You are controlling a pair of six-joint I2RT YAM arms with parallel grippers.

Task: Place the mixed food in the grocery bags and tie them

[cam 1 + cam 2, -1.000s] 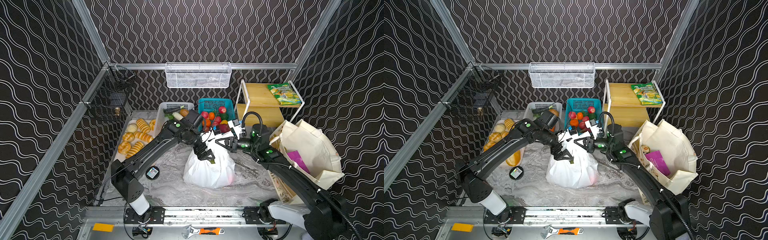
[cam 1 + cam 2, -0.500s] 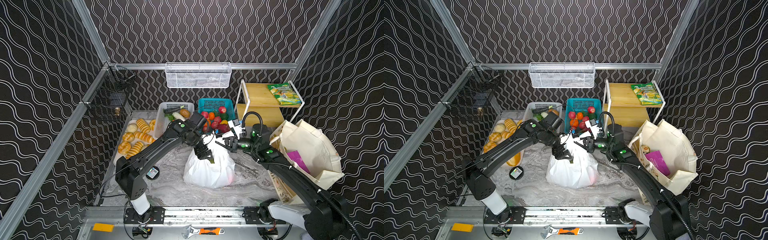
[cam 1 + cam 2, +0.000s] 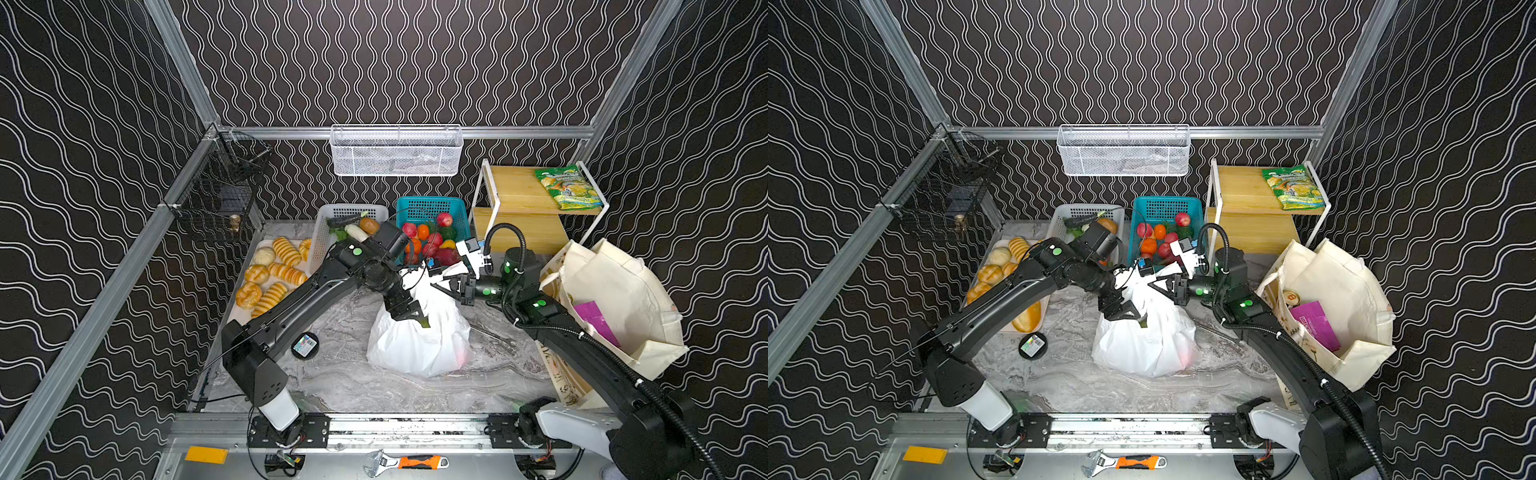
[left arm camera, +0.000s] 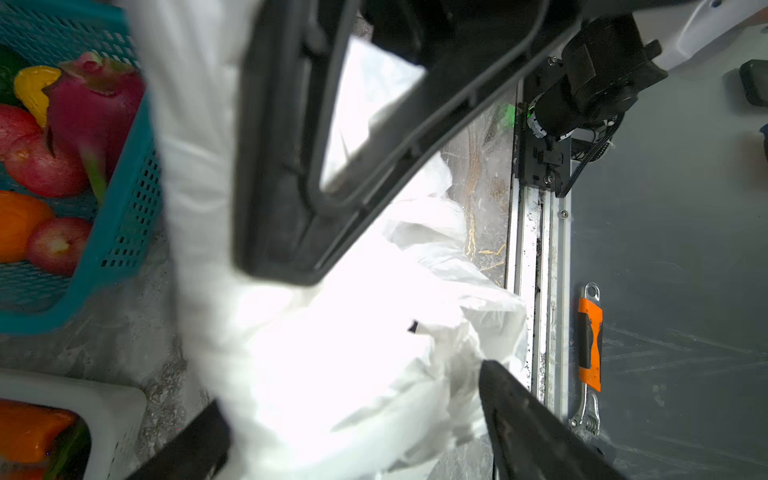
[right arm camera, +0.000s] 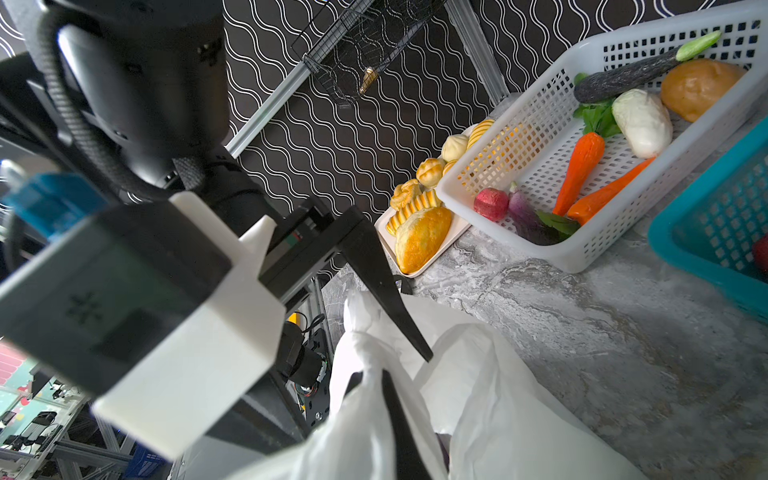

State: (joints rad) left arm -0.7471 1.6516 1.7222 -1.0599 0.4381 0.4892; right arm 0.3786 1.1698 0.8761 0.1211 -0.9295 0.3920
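The white plastic grocery bag stands filled in the middle of the table, its top gathered upward. My left gripper hangs over that top, open, with crumpled white plastic between its wide-apart fingers. My right gripper is shut on a twisted handle of the white bag. The cream canvas tote stands open at the right with a purple packet inside. What lies in the white bag is hidden.
Behind the bag are a teal basket of toy fruit and a white basket of toy vegetables. A tray of bread lies at the left, a wooden shelf with a green packet at the back right, and a small round black thing near the left arm.
The left gripper's jaws have narrowed a little around the bag's top and its arm has shifted slightly. The right gripper keeps its hold in nearly the same place.
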